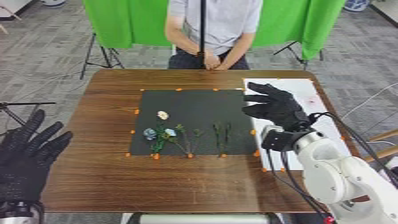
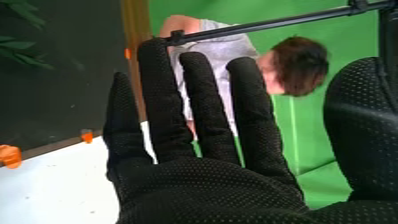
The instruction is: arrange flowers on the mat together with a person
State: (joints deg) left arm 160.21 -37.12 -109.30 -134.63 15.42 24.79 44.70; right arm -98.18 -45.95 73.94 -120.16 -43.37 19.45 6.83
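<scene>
No text, numbers, labels or signs can be read anywhere.

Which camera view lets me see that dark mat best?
The head view: it takes in nearly the whole dark mat, with flowers and green stems lying on it. The right wrist view shows one part of the mat close up, with some green leaves.
</scene>
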